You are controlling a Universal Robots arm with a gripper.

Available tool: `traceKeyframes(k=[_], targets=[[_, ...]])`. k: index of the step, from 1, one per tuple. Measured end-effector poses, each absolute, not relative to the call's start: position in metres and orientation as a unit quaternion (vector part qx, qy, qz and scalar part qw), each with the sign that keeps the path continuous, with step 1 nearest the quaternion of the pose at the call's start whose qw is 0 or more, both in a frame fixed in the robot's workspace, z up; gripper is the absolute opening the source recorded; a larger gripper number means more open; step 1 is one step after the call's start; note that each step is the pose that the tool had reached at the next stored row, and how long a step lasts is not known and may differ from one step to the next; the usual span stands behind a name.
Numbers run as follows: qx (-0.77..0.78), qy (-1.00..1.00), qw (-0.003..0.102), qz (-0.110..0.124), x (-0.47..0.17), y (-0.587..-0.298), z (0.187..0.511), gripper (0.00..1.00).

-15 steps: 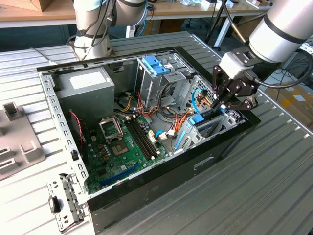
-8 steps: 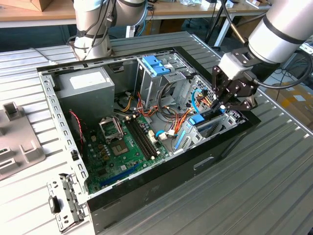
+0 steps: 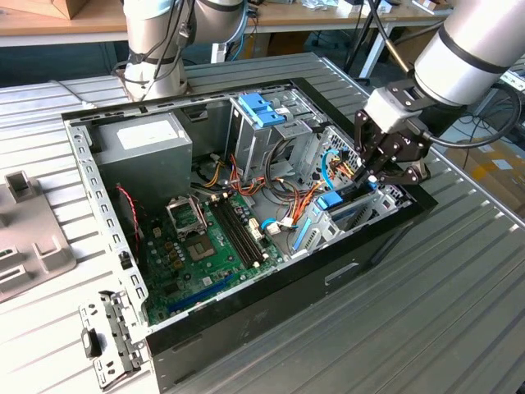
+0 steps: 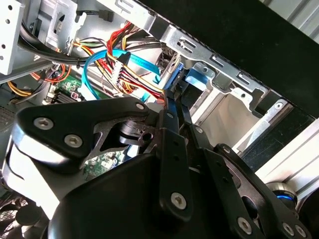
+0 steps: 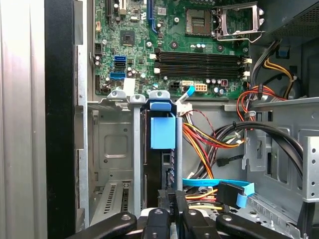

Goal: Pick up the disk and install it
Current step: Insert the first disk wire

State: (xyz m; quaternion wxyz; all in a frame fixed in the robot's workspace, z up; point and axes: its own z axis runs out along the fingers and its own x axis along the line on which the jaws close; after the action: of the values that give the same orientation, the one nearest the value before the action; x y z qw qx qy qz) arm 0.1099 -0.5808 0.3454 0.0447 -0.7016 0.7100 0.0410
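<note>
Lab or workshop: open computer case point(image 3: 246, 205) on ribbed metal table point(image 3: 426, 312), wooden workbenches point(image 3: 49, 20) behind.

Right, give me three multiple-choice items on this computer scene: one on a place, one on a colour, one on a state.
1. Where is the gripper?
A. Over the grey power box
B. At the drive bay, at the exterior view's right end of the case
C. Above the bare table

2. What colour is the plastic tab on the disk in the bay?
A. Red
B. Yellow
C. Blue

3. How is the case?
A. Lying on its side, open
B. Upright, closed
C. Lying flat, lid on

Answers:
1 B: the gripper reaches down into the drive bay.
2 C: the disk shows a blue tab in the first wrist view.
3 A: the case lies on the table with its green board exposed.
</note>
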Motion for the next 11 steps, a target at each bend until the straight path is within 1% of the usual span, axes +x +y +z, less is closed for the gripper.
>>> traceKeyframes(k=[11], targets=[[-0.702,0.710,0.045,0.041,0.1099,-0.5817,0.3411,0.16]])
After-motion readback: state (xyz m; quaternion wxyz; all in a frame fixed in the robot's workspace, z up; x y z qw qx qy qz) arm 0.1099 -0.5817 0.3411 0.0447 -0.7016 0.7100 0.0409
